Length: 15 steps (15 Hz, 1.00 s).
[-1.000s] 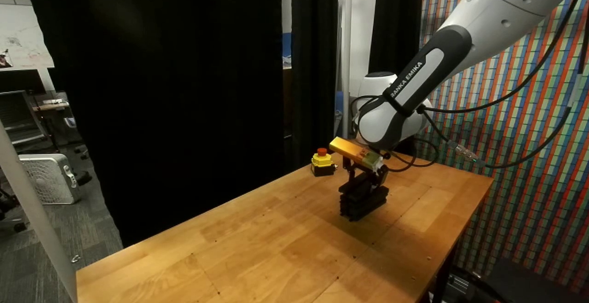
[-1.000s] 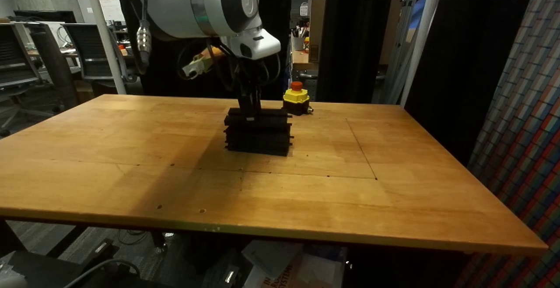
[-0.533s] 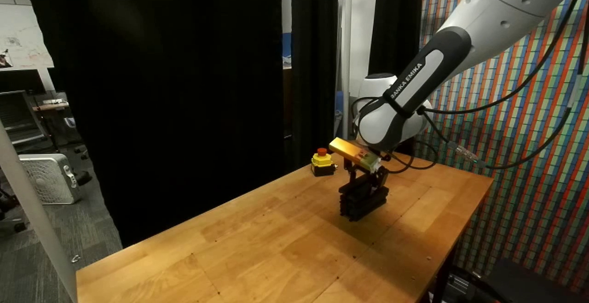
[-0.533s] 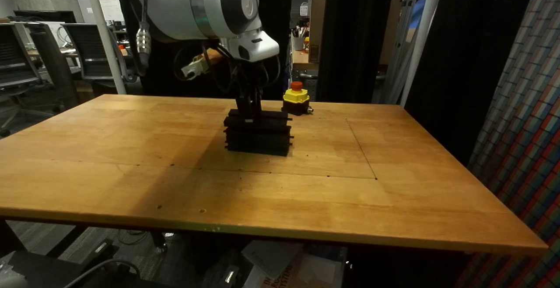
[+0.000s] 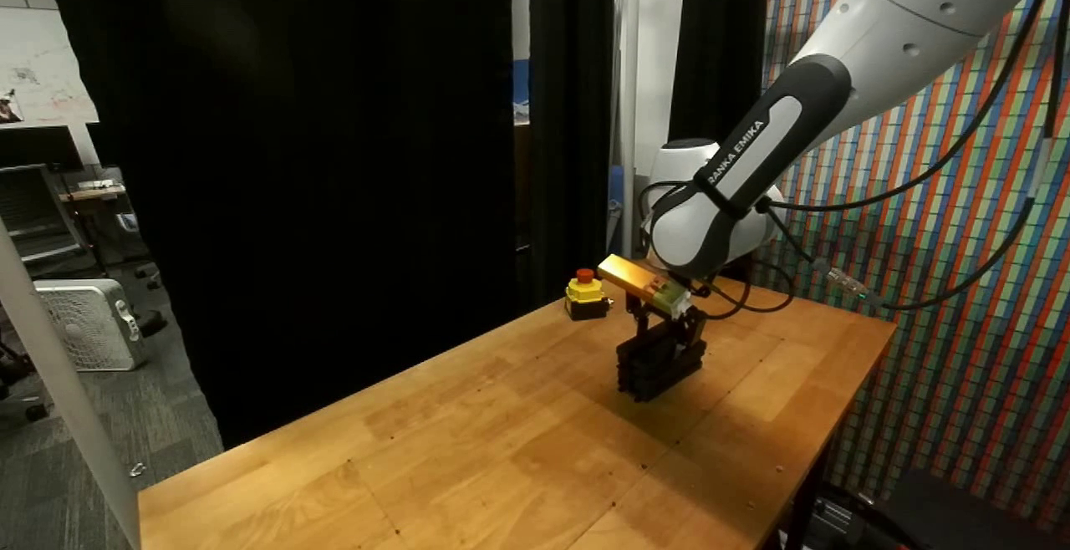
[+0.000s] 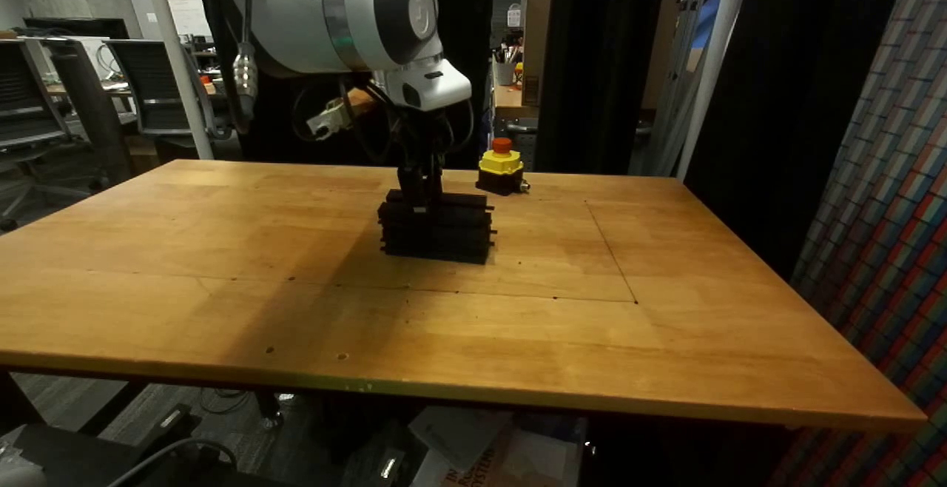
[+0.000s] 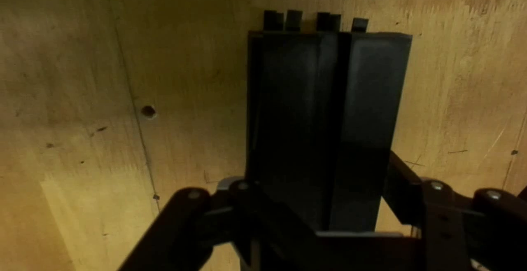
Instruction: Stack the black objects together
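Observation:
The black objects (image 6: 444, 241) form a compact dark pile on the table in both exterior views, lying lengthwise with small tabs sticking out at their ends. My gripper (image 6: 422, 204) points straight down over the pile, shut on the black object at its top (image 6: 470, 212). That held piece appears to rest against those beneath it. In the wrist view two long dark faces, a left one (image 7: 288, 98) and a right one (image 7: 376, 81), run side by side between my fingers. Dark on dark hides the exact finger contact and the number of layers.
A yellow-and-red round button (image 5: 585, 292) on a black base stands behind the pile, near the table's far edge. The wooden table (image 6: 518, 339) carries the pile. Black cables (image 5: 773, 308) loop down from the arm.
My gripper has moved slightly down with the held black object. The raised top piece has sunk toward the pile, and the gap under it has closed. The grip looks the same.

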Tool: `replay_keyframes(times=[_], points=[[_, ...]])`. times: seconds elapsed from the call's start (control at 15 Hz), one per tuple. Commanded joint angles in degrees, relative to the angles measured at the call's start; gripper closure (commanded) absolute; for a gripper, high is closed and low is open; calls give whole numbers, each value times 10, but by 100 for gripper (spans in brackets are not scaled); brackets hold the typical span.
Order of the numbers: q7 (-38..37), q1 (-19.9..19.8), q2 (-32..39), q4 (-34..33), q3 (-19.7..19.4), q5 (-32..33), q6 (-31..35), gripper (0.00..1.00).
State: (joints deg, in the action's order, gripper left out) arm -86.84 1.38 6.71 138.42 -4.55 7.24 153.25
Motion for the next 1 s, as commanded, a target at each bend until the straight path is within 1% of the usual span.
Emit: replay_keyframes(times=[0.0, 0.93], points=[[-5, 0, 6, -10, -3, -1, -5, 55], [-15, 1, 12, -22, -7, 3, -26, 55]])
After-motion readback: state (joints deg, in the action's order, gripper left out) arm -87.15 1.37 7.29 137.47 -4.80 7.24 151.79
